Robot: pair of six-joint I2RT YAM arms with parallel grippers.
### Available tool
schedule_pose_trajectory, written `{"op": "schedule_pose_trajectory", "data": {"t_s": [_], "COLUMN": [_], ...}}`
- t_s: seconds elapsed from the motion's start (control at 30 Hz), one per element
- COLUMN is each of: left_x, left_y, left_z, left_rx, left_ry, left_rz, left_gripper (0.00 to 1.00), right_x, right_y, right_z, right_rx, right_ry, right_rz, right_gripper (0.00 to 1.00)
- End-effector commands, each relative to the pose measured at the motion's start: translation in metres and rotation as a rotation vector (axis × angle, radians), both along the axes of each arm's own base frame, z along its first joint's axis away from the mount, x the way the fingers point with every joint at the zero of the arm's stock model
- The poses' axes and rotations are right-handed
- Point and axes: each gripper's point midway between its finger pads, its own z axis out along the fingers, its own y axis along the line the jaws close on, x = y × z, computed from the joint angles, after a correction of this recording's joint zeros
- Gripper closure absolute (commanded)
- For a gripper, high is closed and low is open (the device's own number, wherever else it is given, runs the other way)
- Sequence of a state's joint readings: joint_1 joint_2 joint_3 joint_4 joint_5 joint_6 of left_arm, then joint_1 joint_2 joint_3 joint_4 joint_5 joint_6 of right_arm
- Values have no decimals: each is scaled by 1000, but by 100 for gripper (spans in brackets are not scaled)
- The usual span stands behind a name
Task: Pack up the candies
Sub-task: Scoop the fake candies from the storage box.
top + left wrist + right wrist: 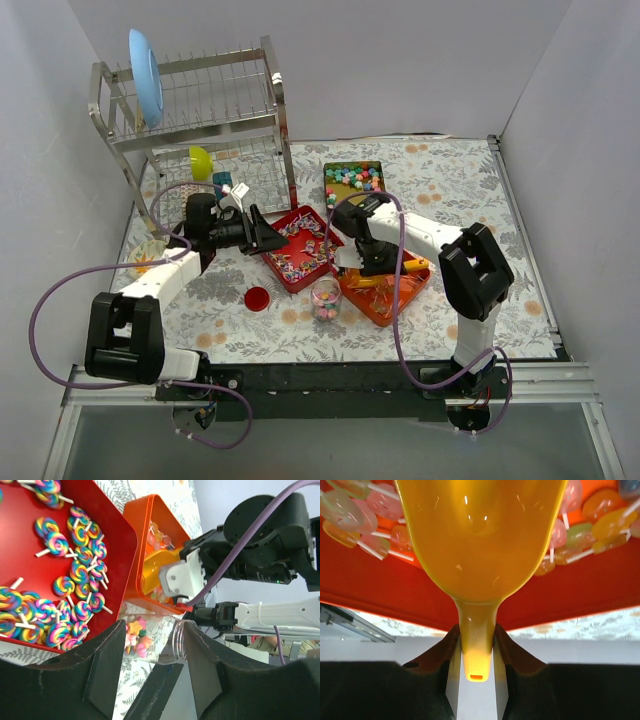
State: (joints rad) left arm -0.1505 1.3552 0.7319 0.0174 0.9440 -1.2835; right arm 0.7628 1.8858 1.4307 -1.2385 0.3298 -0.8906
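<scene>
Striped lollipop candies (300, 245) fill a red tray (290, 280); they also show in the left wrist view (65, 585). Pastel chunky candies (353, 180) lie in a dark tray behind. Clear-wrapped reddish candies (380, 510) lie in an orange tray (390, 305). A clear jar (325, 298) holding some pastel candies (135, 637) stands open in front of the trays. My left gripper (265, 237) is open and empty over the red tray's left edge, apart from the jar (165, 645). My right gripper (476, 645) is shut on the handle of a yellow scoop (480, 540) lying in the orange tray.
A round red lid (257, 297) lies on the floral table left of the jar. A metal dish rack (200, 110) with a blue plate (145, 75) stands at the back left. A small clear dish (147, 257) sits by the left arm.
</scene>
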Motion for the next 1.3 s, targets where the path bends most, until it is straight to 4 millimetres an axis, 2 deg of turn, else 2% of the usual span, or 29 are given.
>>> {"op": "schedule_pose_trajectory", "data": {"t_s": [0.0, 0.07, 0.23, 0.37, 0.67, 0.83, 0.9, 1.03, 1.07, 1.13, 1.17, 1.27], "left_x": [16, 19, 28, 33, 42, 44, 46, 48, 49, 51, 51, 52], "left_y": [10, 13, 18, 21, 23, 22, 24, 27, 27, 29, 29, 31], "left_z": [14, 15, 21, 24, 28, 32, 27, 19, 19, 19, 19, 20], "left_rx": [20, 21, 37, 54, 53, 46, 62, 91, 94, 107, 110, 129], "left_ry": [-46, -48, -55, -64, -109, -142, -145, -128, -127, -128, -124, -144], "left_rz": [26, 31, 34, 31, -20, -48, -41, -19, -14, -1, 0, 15], "left_gripper": [51, 51, 51, 51, 51, 50, 49, 45, 44, 43, 43, 42], "right_x": [-5, -7, -1, -6, 2, 10, 8, 10, 16, 10, 12, 2], "right_y": [32, 38, 54, 46, 18, 7, 3, 2, 4, 1, 2, -5], "right_z": [-16, -22, -20, -29, -16, 15, 26, 56, 71, 82, 94, 102], "right_rx": [208, 287, 493, 519, 595, 672, 665, 664, 676, 650, 648, 571], "right_ry": [52, 80, 100, 110, 51, -10, -24, -54, -82, -70, -89, -83], "right_rz": [-13, -34, -65, -71, -96, -98, -80, -63, -46, -26, -3, 75], "right_gripper": [99, 99, 99, 99, 99, 99, 99, 99, 99, 99, 99, 99]}}
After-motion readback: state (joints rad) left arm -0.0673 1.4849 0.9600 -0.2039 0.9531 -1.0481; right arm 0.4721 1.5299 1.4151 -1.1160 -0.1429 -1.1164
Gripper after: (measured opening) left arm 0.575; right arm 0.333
